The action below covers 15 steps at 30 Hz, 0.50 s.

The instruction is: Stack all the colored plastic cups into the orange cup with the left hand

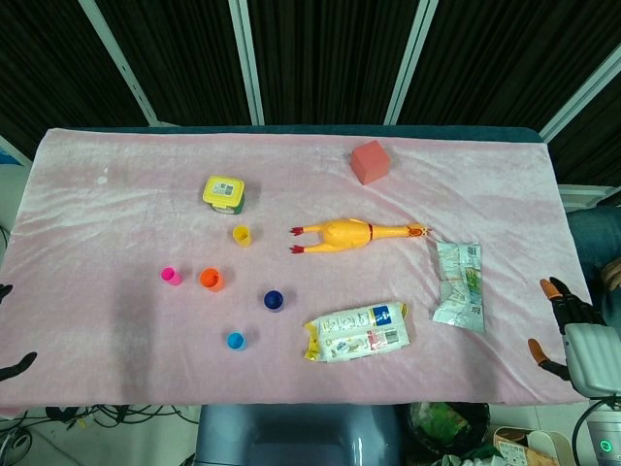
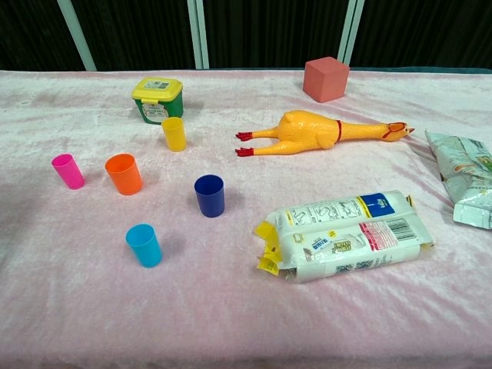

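Left hand barely in frame lower left, grip unreadable; right hand fingers spread, empty; risk: reaching for pink cup topples neighbouring orange cup.

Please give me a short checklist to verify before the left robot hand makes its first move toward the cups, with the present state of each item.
1. Orange cup upright, mouth open: ok.
2. Pink cup, yellow cup, dark blue cup and light blue cup upright, standing apart, none stacked yet: ok.
3. Left robot hand free of objects: cannot tell, only dark fingertips show at the head view's left edge.
4. Right robot hand away from the cups: ok, it sits at the table's right edge.
5. Rubber chicken and white package clear of the cups: ok, both lie to their right.
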Each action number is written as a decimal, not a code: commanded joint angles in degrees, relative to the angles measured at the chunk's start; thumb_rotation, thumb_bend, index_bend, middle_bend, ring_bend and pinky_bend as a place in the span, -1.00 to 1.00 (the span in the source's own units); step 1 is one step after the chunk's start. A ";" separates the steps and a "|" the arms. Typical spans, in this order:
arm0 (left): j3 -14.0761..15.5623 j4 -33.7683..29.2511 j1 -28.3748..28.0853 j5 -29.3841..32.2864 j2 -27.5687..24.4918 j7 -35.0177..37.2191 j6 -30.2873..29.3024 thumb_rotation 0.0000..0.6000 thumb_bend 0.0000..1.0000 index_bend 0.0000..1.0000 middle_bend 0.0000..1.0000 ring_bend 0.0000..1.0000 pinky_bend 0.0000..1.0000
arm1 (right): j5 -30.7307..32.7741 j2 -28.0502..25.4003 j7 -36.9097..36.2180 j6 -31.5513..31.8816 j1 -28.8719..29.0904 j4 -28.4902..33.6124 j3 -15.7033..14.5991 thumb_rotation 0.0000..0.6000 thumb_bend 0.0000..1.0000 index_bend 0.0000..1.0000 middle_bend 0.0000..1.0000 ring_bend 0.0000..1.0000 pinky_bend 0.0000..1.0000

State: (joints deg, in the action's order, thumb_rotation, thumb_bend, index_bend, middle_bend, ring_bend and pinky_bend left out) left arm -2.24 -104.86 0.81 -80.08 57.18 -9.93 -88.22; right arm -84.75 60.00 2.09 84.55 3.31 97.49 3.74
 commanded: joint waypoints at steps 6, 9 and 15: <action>-0.16 0.36 -0.20 -0.14 0.12 0.39 0.14 1.00 -0.79 -0.75 -0.77 -0.90 -0.84 | 0.24 -0.11 -0.07 -0.15 -0.02 0.20 -0.01 1.00 -0.47 -0.93 -0.89 -0.68 -0.57; -0.73 1.87 -1.23 -2.23 0.65 1.40 0.05 1.00 -0.79 -0.76 -0.77 -0.90 -0.83 | 0.57 -0.03 -0.20 0.00 -0.17 0.67 0.08 1.00 -0.48 -0.93 -0.89 -0.68 -0.57; -2.04 3.53 -5.40 -6.48 0.12 5.50 3.22 1.00 -0.79 -0.73 -0.76 -0.90 -0.83 | 1.28 -0.05 -0.05 0.05 -0.29 1.03 0.32 1.00 -0.47 -0.93 -0.89 -0.68 -0.57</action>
State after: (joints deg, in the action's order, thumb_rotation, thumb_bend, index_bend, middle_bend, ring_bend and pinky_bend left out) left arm -3.50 -101.47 -2.72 -85.33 57.86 -5.22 -86.70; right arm -83.48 59.96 2.05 84.60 3.02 98.51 4.05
